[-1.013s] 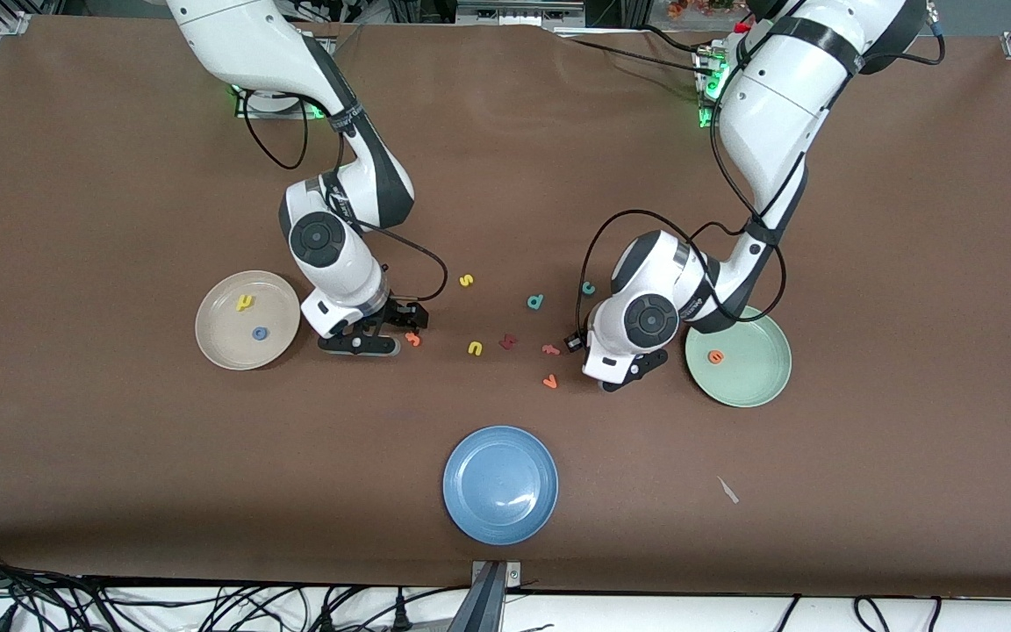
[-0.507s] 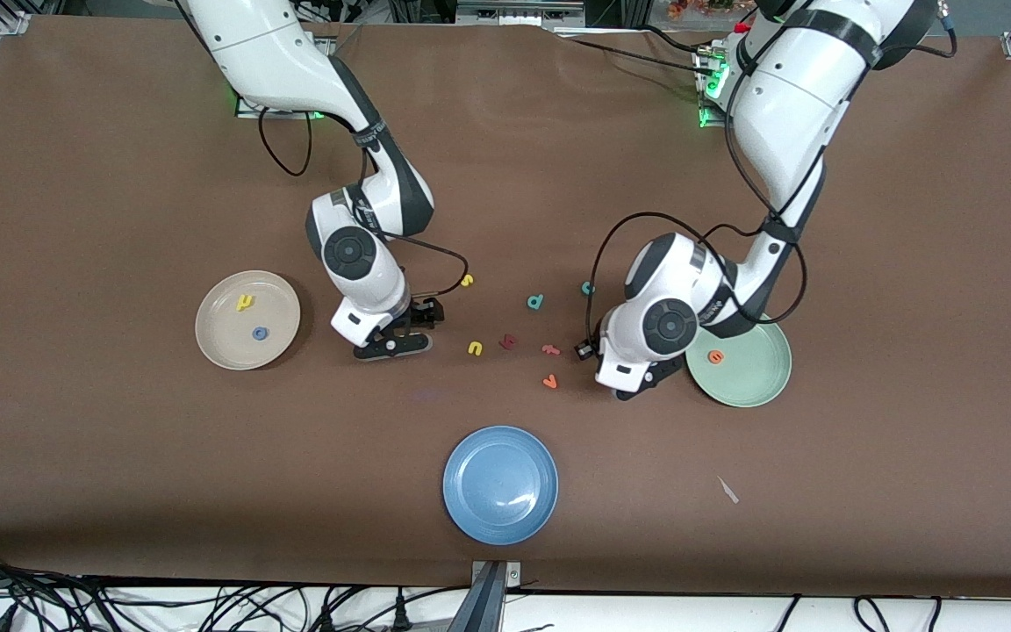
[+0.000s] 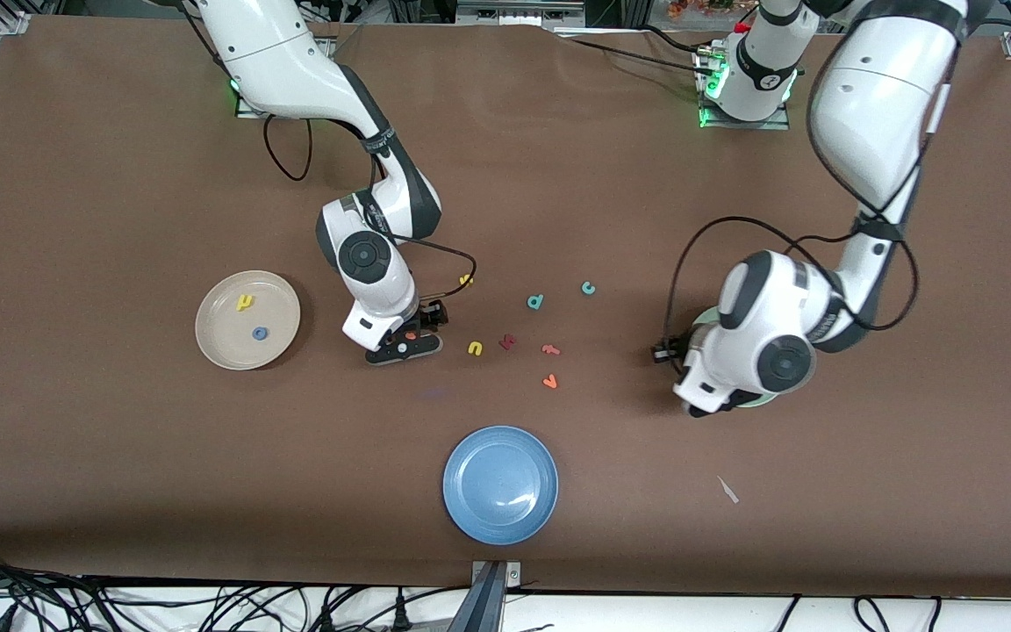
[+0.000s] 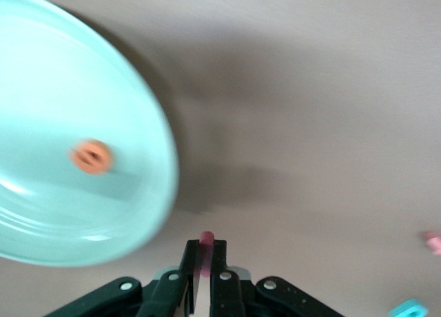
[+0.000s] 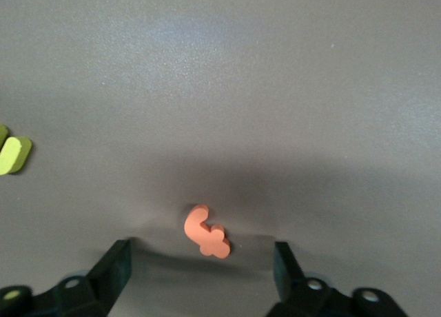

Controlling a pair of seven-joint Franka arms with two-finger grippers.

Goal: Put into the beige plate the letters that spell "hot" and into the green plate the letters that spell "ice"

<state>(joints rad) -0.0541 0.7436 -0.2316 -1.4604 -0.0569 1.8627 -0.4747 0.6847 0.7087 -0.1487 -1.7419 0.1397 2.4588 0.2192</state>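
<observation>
My right gripper (image 3: 406, 339) is down at the table and open, its fingers on either side of the orange "t" (image 5: 205, 232) without touching it. The beige plate (image 3: 223, 341) holds the yellow "h" (image 3: 245, 303) and the blue "o" (image 3: 259, 333). My left gripper (image 4: 205, 251) is shut on the dark red "i" (image 4: 205, 240) and hangs just outside the rim of the green plate (image 4: 62, 76). The orange "e" (image 4: 91, 156) lies in that plate. In the front view the left arm covers most of the plate. The teal "c" (image 3: 588, 288) lies on the table.
Loose letters lie mid-table: yellow "s" (image 3: 466, 281), yellow "u" (image 3: 475, 348), teal "d" (image 3: 535, 302), a dark red angular one (image 3: 508, 341), a salmon one (image 3: 550, 350) and an orange one (image 3: 549, 381). A blue plate (image 3: 500, 484) sits nearest the front camera.
The left arm has swung from the middle letters to the green plate, carrying the red "i". The right gripper has come down to straddle the "t".
</observation>
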